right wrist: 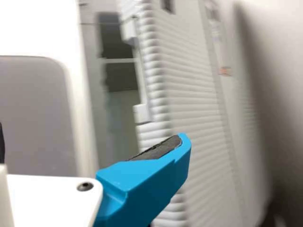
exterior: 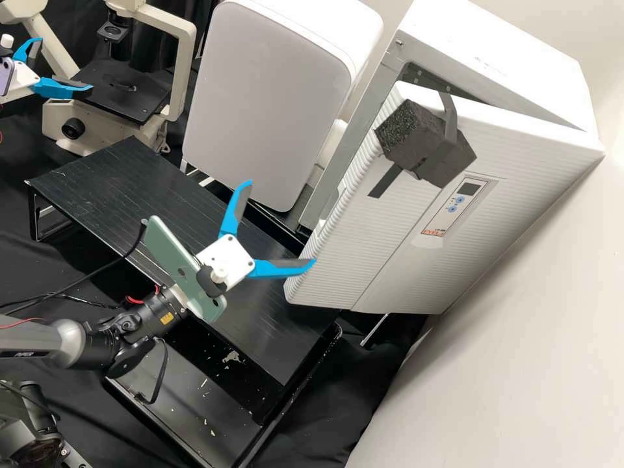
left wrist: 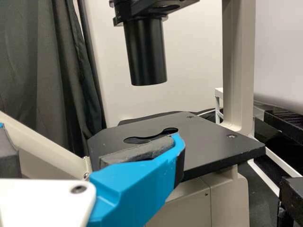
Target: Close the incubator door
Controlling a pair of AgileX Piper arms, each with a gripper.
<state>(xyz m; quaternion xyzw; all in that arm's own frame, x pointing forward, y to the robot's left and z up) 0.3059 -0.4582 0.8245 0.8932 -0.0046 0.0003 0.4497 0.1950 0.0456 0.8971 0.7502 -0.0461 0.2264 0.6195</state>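
The white, ribbed incubator door (exterior: 383, 253) stands ajar on the boxy white incubator (exterior: 500, 55), a black foam block (exterior: 422, 146) fixed to its front. The right tool (exterior: 281, 222), white with two bright blue fingers, is spread wide, one fingertip at the door's free edge, though whether they touch I cannot tell. The matching left tool (exterior: 64, 65) is spread too, beside the cream microscope's black stage (exterior: 123, 94).

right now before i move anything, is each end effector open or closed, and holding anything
Left end effector: open, holding nothing, by the microscope.
Right end effector: open, holding nothing, near the incubator door's edge.
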